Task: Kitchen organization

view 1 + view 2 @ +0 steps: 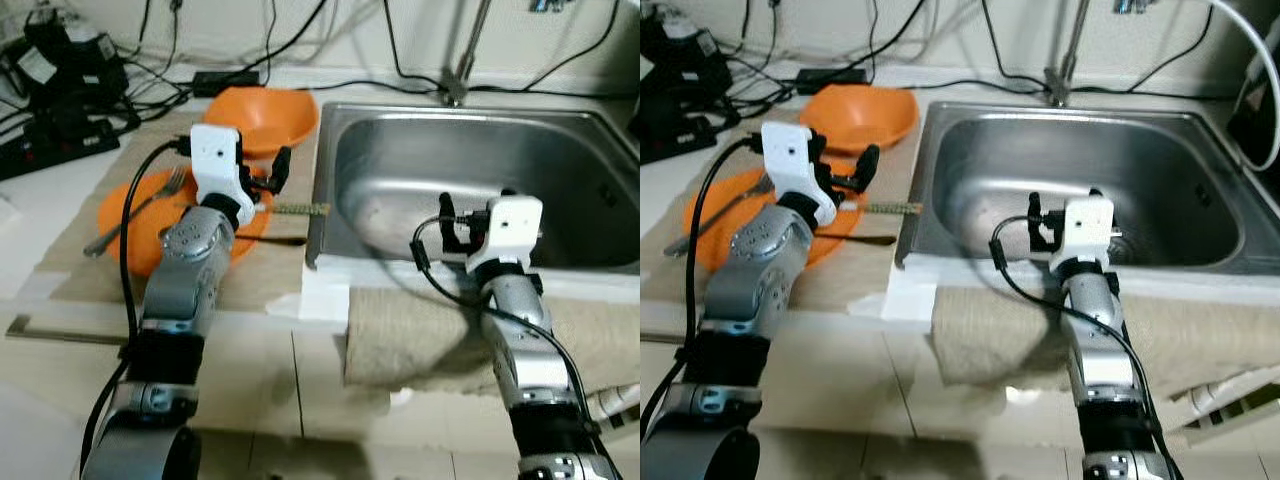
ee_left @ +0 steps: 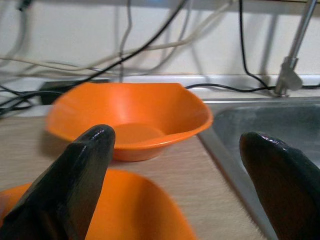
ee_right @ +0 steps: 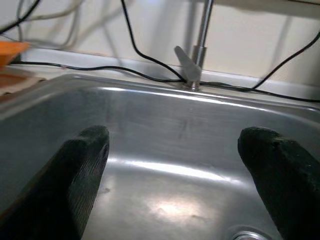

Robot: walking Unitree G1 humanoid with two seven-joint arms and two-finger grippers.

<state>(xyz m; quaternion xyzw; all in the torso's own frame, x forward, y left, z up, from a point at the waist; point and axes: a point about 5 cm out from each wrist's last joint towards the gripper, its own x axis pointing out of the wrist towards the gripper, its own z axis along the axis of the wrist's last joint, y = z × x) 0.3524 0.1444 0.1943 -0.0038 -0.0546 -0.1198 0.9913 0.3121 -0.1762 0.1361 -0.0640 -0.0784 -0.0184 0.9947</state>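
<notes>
Here's the robot standing square to the kitchen surface (image 1: pixel 250 350), both arms up. The left pincer (image 1: pixel 262 178) hangs over the near orange plate (image 1: pixel 130 225), its two black fingers (image 2: pixel 75 175) spread wide apart and gripping nothing; through that gap the wrist camera looks straight at the orange bowl (image 2: pixel 132 117), which sits just behind the plate on the beige mat (image 1: pixel 260 270), close to the sink's left rim. A fork (image 1: pixel 140 210) lies across the plate, tines pointing up toward the bowl, handle trailing off toward the robot's left. Sticking out past the plate's right edge, toward the sink, there are thin stick-like utensils resting on the plate, too small to name. Over on the right, the right pincer (image 1: pixel 452 228) is held above the front edge of the steel sink (image 1: pixel 560 150), fingers (image 3: pixel 80 170) likewise spread and empty, aimed into the basin toward the faucet (image 3: pixel 192 55) at the back. A grey cloth (image 1: pixel 420 330) is draped over the front lip of the surface below the sink, just beside the right forearm. Along the back wall, black cables (image 1: pixel 300 50) loop about, and a cluster of black power gear (image 1: pixel 60 90) crowds the far left corner.
</notes>
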